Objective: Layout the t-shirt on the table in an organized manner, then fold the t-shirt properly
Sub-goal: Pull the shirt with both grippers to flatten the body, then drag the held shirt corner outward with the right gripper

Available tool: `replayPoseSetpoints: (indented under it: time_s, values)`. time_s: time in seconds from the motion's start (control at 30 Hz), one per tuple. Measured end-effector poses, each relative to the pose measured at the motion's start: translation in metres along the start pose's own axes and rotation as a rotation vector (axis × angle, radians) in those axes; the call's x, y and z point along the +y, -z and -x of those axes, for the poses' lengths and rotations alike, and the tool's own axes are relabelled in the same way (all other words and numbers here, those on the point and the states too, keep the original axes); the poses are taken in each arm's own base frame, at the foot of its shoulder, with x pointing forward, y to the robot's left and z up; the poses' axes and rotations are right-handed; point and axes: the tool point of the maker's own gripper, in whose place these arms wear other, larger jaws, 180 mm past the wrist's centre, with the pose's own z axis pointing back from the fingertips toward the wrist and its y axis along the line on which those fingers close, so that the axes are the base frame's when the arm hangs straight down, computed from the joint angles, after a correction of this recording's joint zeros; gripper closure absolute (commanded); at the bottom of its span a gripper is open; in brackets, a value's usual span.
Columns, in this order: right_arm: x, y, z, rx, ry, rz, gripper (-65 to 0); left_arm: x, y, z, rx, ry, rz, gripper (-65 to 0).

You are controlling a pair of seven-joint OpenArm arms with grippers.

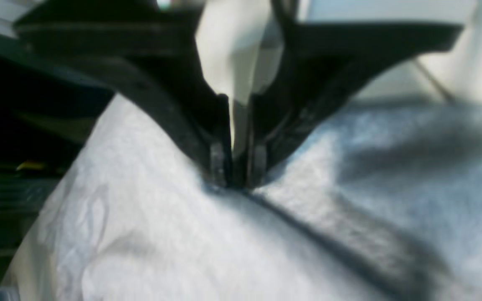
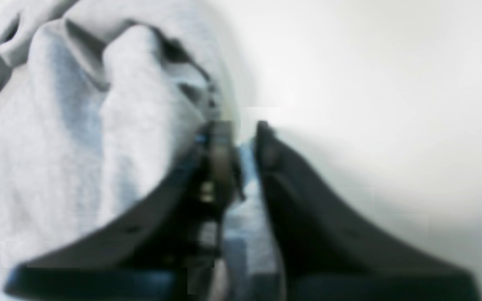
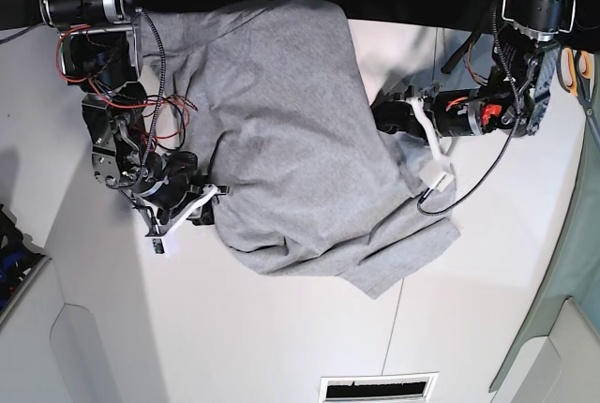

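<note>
A large heather-grey cotton t-shirt (image 3: 281, 131) lies rumpled on the wide white table (image 3: 262, 328), bunched between both pincers.

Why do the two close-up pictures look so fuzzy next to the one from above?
Left wrist view: soft throughout; the left gripper, shut on the t-shirt, is too near to focus. Right wrist view: blurrier, blocky around the right gripper pinching the cloth; the table is a pale wash. Base view: sharp and evenly lit, soft shadows under the shirt's edge.
</note>
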Motion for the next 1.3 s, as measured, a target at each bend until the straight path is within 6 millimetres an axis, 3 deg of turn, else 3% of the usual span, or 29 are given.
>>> replayPoseSetpoints:
  time_s: [0.17, 0.33, 0.5, 0.6, 0.73, 0.87, 0.97, 1.03, 1.17, 1.3]
  values:
    - [0.004, -0.003, 0.001, 0.01, -0.016, -0.05, 0.0, 0.029, 0.003, -0.021, -0.051, -0.043, -0.086, -0.3]
    - [-0.013, -0.017, -0.011, -0.031, 0.1, -0.042, 0.0, 0.063, -0.001, -0.056, -0.044, -0.071, -0.176, 0.0]
    - [-0.04, -0.059, -0.051, -0.2, 0.211, -0.015, 0.0, 0.095, -0.013, -0.092, -0.031, -0.088, -0.295, 0.0]
    - [-0.049, -0.093, -0.06, -0.273, 0.216, 0.013, 0.0, 0.107, -0.022, -0.107, -0.01, -0.078, -0.351, 0.0]
    - [-0.044, -0.13, -0.069, -0.336, 0.181, 0.015, 0.0, 0.11, -0.031, -0.128, -0.008, -0.062, -0.393, 0.0]
    - [-0.029, -0.143, -0.069, -0.325, 0.161, -0.023, 0.0, 0.118, -0.041, -0.134, 0.004, -0.058, -0.43, 0.0]
    - [-0.023, -0.141, -0.059, -0.297, 0.166, -0.039, -25.4, 0.118, -0.041, -0.131, 0.013, -0.063, -0.428, 0.0]
    - [-0.021, -0.139, -0.054, -0.282, 0.165, -0.043, -34.6, 0.118, -0.04, -0.13, 0.018, -0.064, -0.428, 0.0]
    - [-0.031, -0.139, -0.055, -0.298, 0.137, 0.022, -34.7, 0.114, -0.039, -0.123, 0.035, -0.088, -0.391, 0.0]
    - [-0.06, -0.144, -0.064, -0.372, 0.128, 0.181, -34.6, 0.073, -0.032, -0.113, 0.07, -0.111, -0.132, 0.0]
